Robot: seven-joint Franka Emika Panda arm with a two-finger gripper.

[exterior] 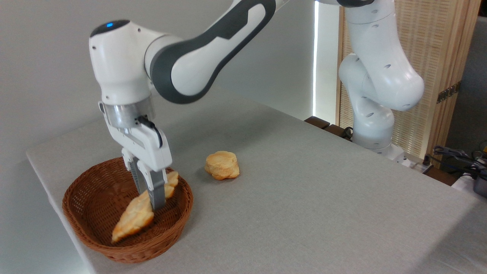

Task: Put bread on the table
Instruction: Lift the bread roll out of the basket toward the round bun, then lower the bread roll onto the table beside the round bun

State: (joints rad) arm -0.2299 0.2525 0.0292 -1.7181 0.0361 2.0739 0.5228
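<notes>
**Loaf pinched off-centre, basket wall in the way**

While the bread (134,218) lies slanted in the basket (85,199), its lower tip near the front wall and its upper end up by the right rim, it is straddled by the gripper (152,198) at roughly its upper third. The fingers appear closed onto the loaf, though contact on the far side is hidden, so a firm hold cannot be confirmed.

Trouble is most likely to come from that off-centre hold: with the longer part hanging below the fingers, the loaf could be swung downward or slipped out once raised. The low tip could be caught on the wicker wall, and the light basket dragged or tipped with it. If the carry is made toward the bun (222,165), it could be knocked; bare table (304,182) further right would be safer.
</notes>
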